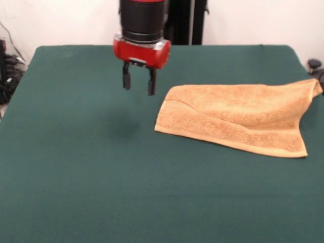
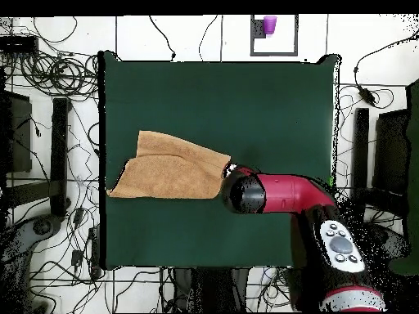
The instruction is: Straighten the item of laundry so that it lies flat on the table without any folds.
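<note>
The green counter carries the orange-tan towel near one side edge, apparently folded double, one corner reaching past that edge. The arm hangs vertical just beside it, jaws fully open, empty.

Looking straight down, I see tangled black cables strewn over the pale tiled floor on every side. A small purple cup stands on the floor past the far end, and dark equipment stands rise along both flanks. Behind me is a white wall.
</note>
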